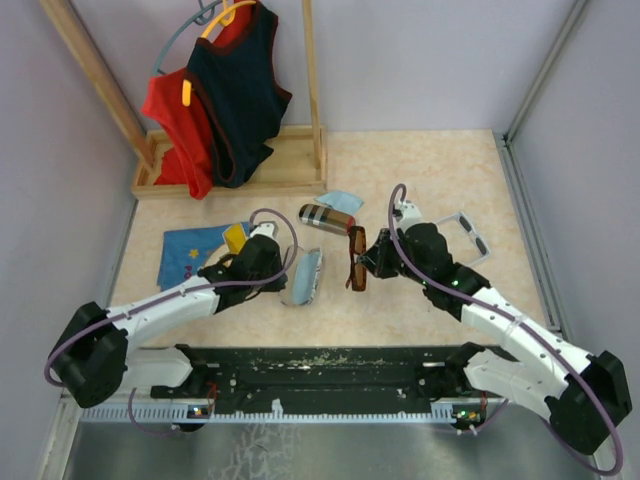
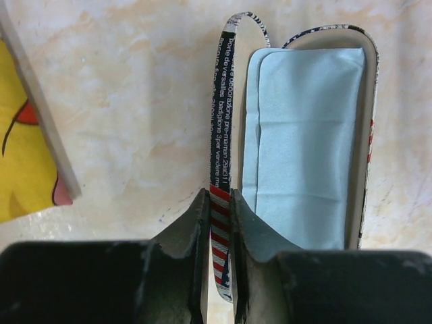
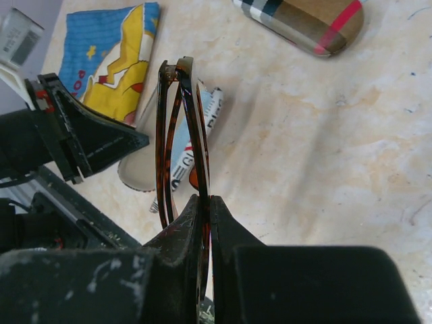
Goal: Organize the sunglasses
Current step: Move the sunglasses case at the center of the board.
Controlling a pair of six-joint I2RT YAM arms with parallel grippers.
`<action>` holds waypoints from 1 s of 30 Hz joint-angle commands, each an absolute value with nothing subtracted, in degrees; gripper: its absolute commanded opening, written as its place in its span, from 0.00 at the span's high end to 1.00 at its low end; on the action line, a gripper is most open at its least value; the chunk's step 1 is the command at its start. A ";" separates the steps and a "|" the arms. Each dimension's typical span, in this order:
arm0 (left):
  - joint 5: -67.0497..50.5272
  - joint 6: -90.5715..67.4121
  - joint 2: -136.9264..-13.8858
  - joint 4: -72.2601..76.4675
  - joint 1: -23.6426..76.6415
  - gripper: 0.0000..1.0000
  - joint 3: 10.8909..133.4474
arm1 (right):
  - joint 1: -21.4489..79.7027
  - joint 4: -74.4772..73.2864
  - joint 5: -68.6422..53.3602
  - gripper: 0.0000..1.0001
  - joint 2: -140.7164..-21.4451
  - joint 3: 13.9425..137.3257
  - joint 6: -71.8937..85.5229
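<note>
The dark brown sunglasses [image 1: 356, 259] hang folded above the table with my right gripper [image 1: 370, 257] shut on their frame [image 3: 181, 128]; the right gripper's jaws [image 3: 210, 202] press together on it. The white-grey sunglasses [image 1: 466, 236] lie on the table behind the right arm. My left gripper [image 1: 287, 271] is shut on the raised lid [image 2: 222, 169] of the open flag-print case [image 1: 305, 277], its fingertips [image 2: 201, 210] pinching the striped edge. A light-blue cloth [image 2: 304, 142] lies inside that case. The brown pair hangs just right of the open case.
A closed plaid case [image 1: 330, 218] lies behind the open case, with a light-blue cloth [image 1: 341, 199] beyond it. A blue and yellow cartoon cloth [image 1: 198, 252] lies to the left. A wooden clothes rack [image 1: 240, 170] with hanging tops stands at the back left.
</note>
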State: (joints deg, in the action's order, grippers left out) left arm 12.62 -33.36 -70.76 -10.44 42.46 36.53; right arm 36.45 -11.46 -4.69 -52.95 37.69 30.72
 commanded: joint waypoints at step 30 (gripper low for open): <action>10.57 -34.69 -66.53 -2.31 46.76 0.52 32.55 | 36.08 0.06 -13.04 1.00 -61.29 38.61 37.35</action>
